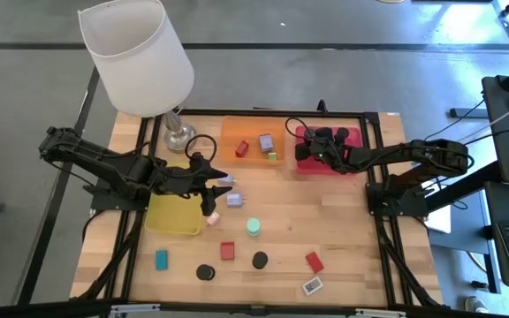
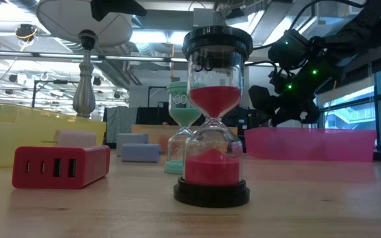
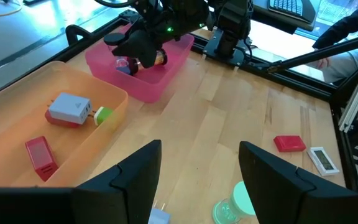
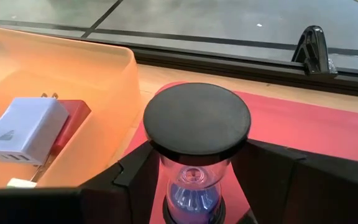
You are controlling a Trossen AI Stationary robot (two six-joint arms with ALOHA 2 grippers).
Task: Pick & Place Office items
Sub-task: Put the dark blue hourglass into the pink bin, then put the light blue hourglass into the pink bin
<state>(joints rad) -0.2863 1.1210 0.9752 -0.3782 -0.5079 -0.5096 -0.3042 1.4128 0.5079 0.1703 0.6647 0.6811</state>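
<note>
My right gripper [image 1: 313, 147] hangs over the pink-red tray [image 1: 325, 166] at the far right, shut on a black-capped hourglass [image 4: 196, 118] with blue sand. My left gripper [image 1: 218, 183] hovers open above the table beside the yellow tray [image 1: 171, 216], over a lavender charger [image 1: 234, 200] and a mint hourglass [image 1: 254, 226], touching nothing. Standing or lying on the wood nearer me are red blocks [image 1: 227, 251], a teal block [image 1: 161, 259], two black-capped hourglasses [image 1: 205, 273], a pink bit [image 1: 212, 217] and a white tag [image 1: 312, 285]. My right gripper pinches the hourglass by its glass body [image 4: 190, 177] just under the top cap, one finger [image 4: 135, 174] on each side. The hourglass stands roughly upright between the fingers over the pink-red tray. Its base is in view, but whether it rests on the tray I cannot tell.
The orange tray [image 1: 247, 131] at the far middle holds a red block [image 1: 242, 149], a lavender charger [image 1: 266, 141] and a small green piece [image 1: 272, 156]. A white-shaded lamp [image 1: 140, 53] stands at the far left corner. A red hourglass [image 2: 210, 132] stands close to the low camera.
</note>
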